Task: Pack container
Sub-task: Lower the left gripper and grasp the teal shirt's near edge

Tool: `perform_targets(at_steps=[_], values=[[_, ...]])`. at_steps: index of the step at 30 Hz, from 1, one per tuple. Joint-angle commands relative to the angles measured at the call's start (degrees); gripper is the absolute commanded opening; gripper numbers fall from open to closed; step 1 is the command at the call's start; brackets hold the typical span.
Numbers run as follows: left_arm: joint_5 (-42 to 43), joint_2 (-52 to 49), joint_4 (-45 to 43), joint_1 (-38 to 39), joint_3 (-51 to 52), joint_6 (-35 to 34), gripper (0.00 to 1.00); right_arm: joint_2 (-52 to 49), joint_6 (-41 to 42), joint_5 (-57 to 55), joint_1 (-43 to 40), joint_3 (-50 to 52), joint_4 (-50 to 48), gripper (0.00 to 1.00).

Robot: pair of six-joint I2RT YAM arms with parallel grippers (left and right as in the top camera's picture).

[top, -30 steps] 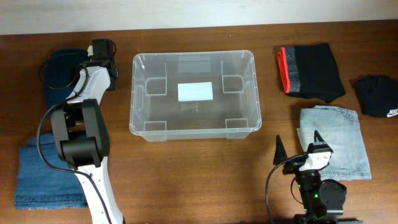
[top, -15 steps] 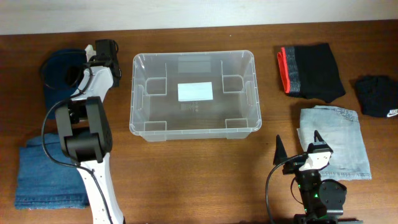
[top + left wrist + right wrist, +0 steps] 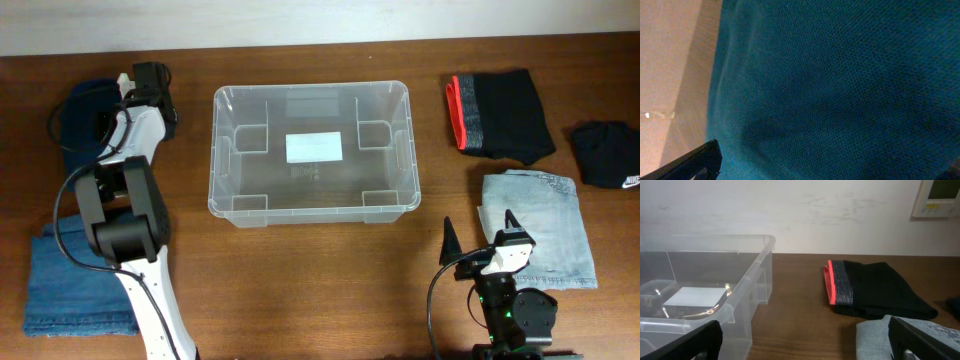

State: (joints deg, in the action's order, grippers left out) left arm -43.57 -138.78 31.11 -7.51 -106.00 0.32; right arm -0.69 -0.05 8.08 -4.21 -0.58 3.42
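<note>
Surface: you are working on a brown wooden table [image 3: 300, 290] set against a pale wall [image 3: 300, 20]; a wall panel [image 3: 940, 197] shows in your right wrist view.
Container: the clear plastic container [image 3: 310, 87] sits upright at the middle of the table towards the wall, with nothing in it but the white label [image 3: 314, 148] on its base.
Left gripper: your left gripper [image 3: 148, 82] is at the far left, beside the container's left end and over a dark blue garment [image 3: 85, 115]. Its camera is filled with blue-green knit fabric [image 3: 840, 85]. One finger [image 3: 690, 165] sits at the lower left corner, so the jaws are spread and hold nothing.
Right gripper: your right gripper [image 3: 480, 222] is at the near edge, right of centre, with its jaws spread wide and nothing between them.
Left-side clothes: folded blue jeans [image 3: 70, 285] lie at the near left.
Right-side clothes: a black garment with a red band [image 3: 500, 115] lies right of the container. A folded light denim piece [image 3: 540, 225] lies nearer you, and a black item with a white logo [image 3: 610, 155] is at the right edge.
</note>
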Motion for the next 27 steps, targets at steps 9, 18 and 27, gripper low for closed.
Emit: perform_targets(at_steps=[9, 18, 27], values=[[7.5, -5.7, 2.2, -2.1, 3.0, 0.3, 0.89, 0.5, -0.1, 0.3, -0.4, 0.3, 0.3, 0.98], [7.8, -5.7, 2.4, -2.1, 3.0, 0.3, 0.53, 0.5, -0.1, 0.3, -0.4, 0.3, 0.3, 0.99], [7.8, -5.6, 2.2, -2.1, 3.0, 0.3, 0.01, 0.5, -0.1, 0.3, -0.4, 0.3, 0.3, 0.98]])
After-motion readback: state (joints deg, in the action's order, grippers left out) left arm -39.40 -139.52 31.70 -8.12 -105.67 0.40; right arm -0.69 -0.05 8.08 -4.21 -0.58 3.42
